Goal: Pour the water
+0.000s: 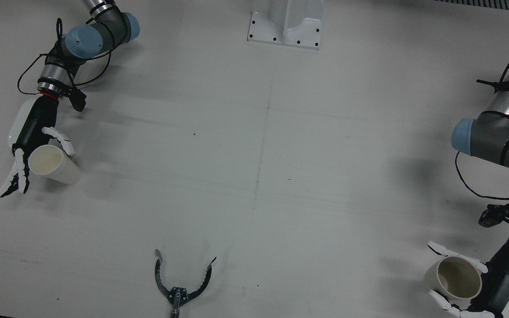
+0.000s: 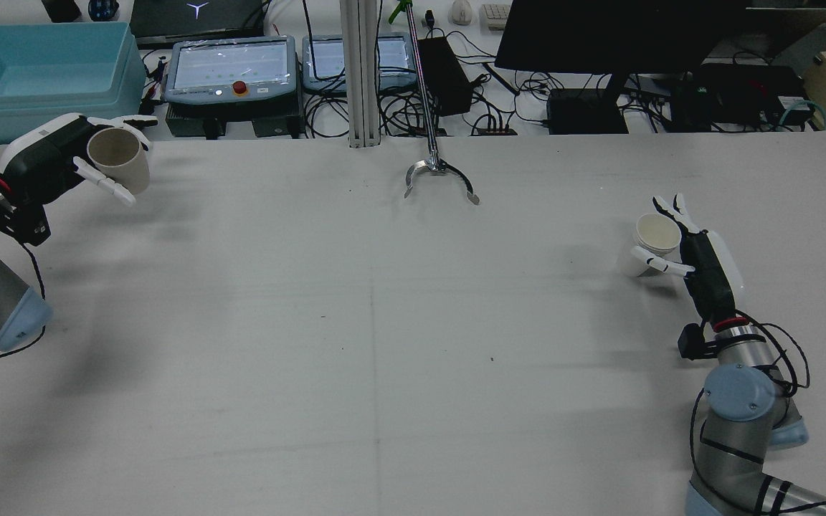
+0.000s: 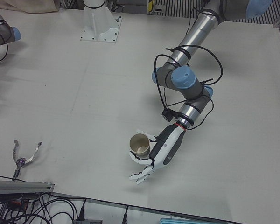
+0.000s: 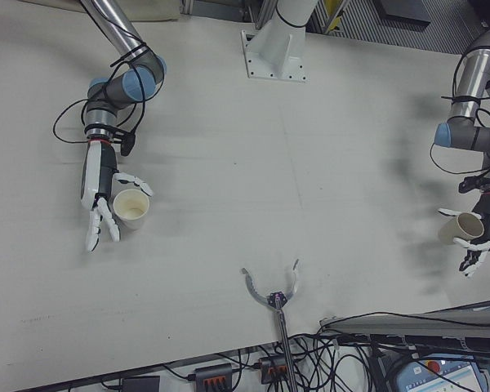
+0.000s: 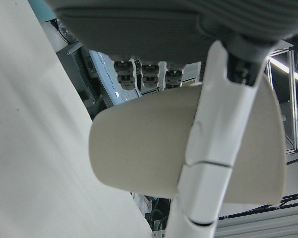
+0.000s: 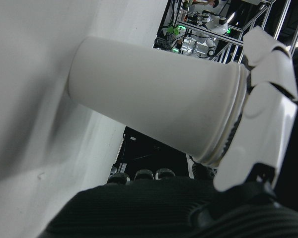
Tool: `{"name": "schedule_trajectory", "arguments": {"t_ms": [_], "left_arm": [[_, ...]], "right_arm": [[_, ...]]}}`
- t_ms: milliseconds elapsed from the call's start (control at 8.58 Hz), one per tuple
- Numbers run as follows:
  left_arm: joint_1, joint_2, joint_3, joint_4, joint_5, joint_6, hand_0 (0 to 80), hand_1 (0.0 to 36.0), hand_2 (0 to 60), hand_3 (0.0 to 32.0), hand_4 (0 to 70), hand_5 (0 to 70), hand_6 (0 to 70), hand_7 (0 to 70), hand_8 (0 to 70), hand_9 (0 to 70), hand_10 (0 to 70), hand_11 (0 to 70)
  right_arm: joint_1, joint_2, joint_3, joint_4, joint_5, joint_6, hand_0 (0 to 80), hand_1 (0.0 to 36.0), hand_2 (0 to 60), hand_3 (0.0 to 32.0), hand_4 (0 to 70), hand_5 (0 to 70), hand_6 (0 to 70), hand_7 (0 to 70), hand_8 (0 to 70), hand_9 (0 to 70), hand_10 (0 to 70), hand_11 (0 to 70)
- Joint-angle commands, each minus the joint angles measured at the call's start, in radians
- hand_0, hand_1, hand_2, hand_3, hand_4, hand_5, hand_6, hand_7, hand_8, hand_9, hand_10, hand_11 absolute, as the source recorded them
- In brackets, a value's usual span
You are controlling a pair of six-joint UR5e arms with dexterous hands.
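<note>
My left hand [image 2: 47, 161] is shut on a beige paper cup [image 2: 119, 158], fingers on both sides of its wall. It holds the cup off the table, tipped, near the table's far left corner. The same cup [image 1: 457, 278] and left hand [image 1: 502, 274] show at the front view's bottom right. A white paper cup [image 1: 53, 163] stands on the table at the right side. My right hand [image 1: 33, 132] lies against it, thumb across the near wall, the other fingers [image 1: 13, 179] stretched straight past it. I cannot see water in either cup.
A metal grabber claw [image 1: 179, 282] on a long pole reaches onto the table's far edge at the middle. A white mount base [image 1: 286, 24] is bolted near the robot's side. Behind the table stand a blue bin [image 2: 40, 72], pendants and cables.
</note>
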Motion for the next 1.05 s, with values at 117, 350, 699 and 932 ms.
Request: {"name": "schedule_trajectory", "arguments": {"t_ms": [117,350,699,932], "left_arm": [[0.000,0.002,0.002,0.001,0.000,0.001,77.5,24.8,2.4,0.0,65.2,35.0,13.1,19.4,7.5,10.7,7.3,12.4],[0.000,0.002,0.003,0.001,0.000,0.001,75.1,24.7,3.5,0.0,64.4,34.8,13.0,19.3,7.5,10.8,7.3,12.4],[0.000,0.008,0.000,0.001,0.000,-0.001,74.9,24.6,3.6,0.0,64.5,34.7,13.0,19.3,7.5,10.8,7.2,12.3],[0.002,0.006,-0.002,0.001,0.000,0.001,75.9,24.7,3.1,0.0,64.7,34.6,13.0,19.4,7.5,10.7,7.2,12.4]], "right_arm": [[-0.004,0.031,-0.001,0.003,-0.002,-0.036,47.9,17.8,22.1,0.0,17.2,1.8,2.6,0.2,0.0,0.0,0.0,0.0],[-0.004,0.029,-0.001,0.003,-0.003,-0.036,47.6,17.2,24.8,0.0,21.9,6.8,6.7,8.5,0.3,0.3,0.0,0.0],[-0.004,0.029,-0.001,0.003,-0.003,-0.033,46.2,14.7,38.6,0.0,36.4,21.8,28.5,42.9,21.6,33.0,16.3,24.3],[-0.001,0.032,0.002,0.002,-0.003,-0.029,45.5,19.0,60.0,0.0,42.7,26.4,36.5,51.5,31.1,44.9,20.7,30.6]]}}
